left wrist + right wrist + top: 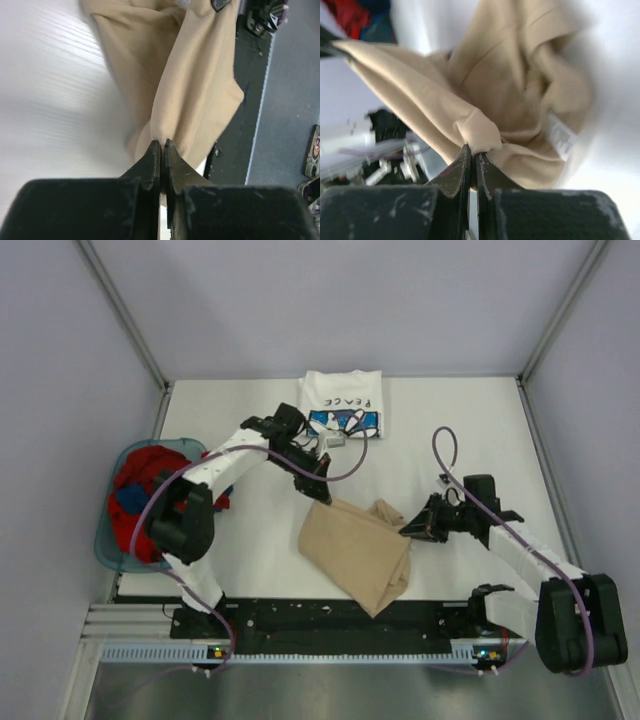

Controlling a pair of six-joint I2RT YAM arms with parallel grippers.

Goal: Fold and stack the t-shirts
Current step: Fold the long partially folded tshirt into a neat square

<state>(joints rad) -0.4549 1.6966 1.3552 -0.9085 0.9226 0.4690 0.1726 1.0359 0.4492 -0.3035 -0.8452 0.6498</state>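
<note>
A tan t-shirt [355, 550] hangs stretched between my two grippers over the near middle of the table, its lower end draped toward the front edge. My left gripper [322, 490] is shut on its upper left edge; the cloth [190, 85] hangs from the closed tips [162, 144]. My right gripper [412, 531] is shut on its right edge, pinching a fold [480, 137] at the tips [473, 150]. A folded white t-shirt with blue daisy print and "PEACE" lettering [343, 403] lies at the far middle. Red and blue t-shirts [145, 490] sit crumpled in the basket.
A teal plastic basket [113, 540] stands at the left edge of the white table [250, 530]. The black arm-mount rail [340, 618] runs along the front edge. Grey walls enclose the table on three sides.
</note>
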